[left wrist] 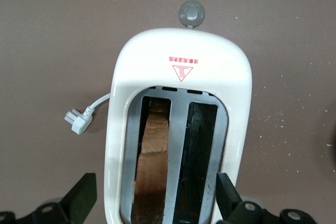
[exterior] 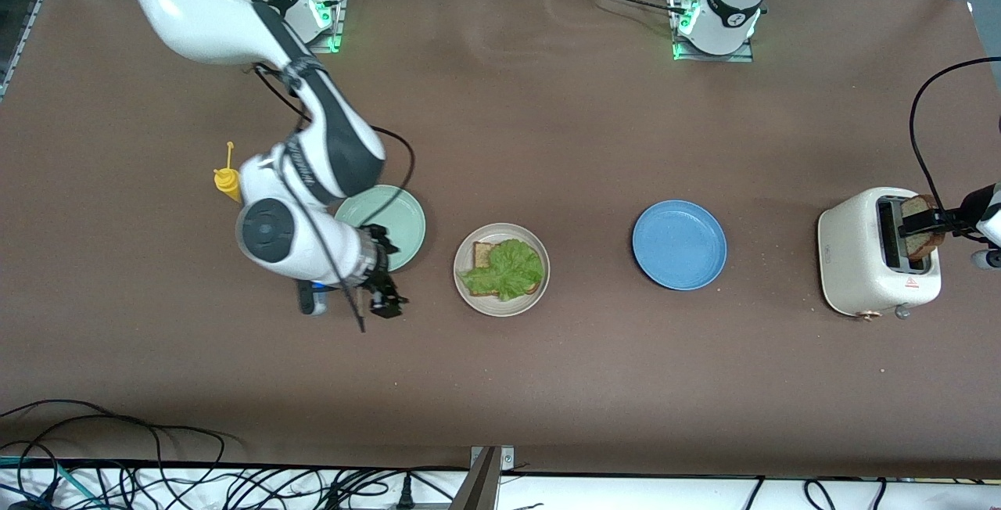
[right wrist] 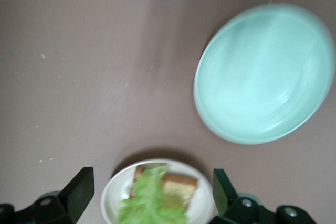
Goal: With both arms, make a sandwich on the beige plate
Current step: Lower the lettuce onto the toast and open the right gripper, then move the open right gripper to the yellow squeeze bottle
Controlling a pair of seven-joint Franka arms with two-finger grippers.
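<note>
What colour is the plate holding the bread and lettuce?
Cream-beige plate; it shows best in the front view.

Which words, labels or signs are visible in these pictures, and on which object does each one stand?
Red triangle warning sign with wavy lines: on top of the white toaster.
Red line of text above that triangle: too small to read.
Markings on the robot arms: too blurred to read.
No other text is visible.

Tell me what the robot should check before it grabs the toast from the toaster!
1. Left gripper open over the toaster: ok.
2. Bread slice standing in one slot: ok.
3. Other slot empty: ok.
4. Lettuce lying on the bottom bread on the beige plate: ok.
5. Right gripper open, off the beige plate, beside the green plate: ok.
6. Toast cool enough to hold: cannot tell.
</note>
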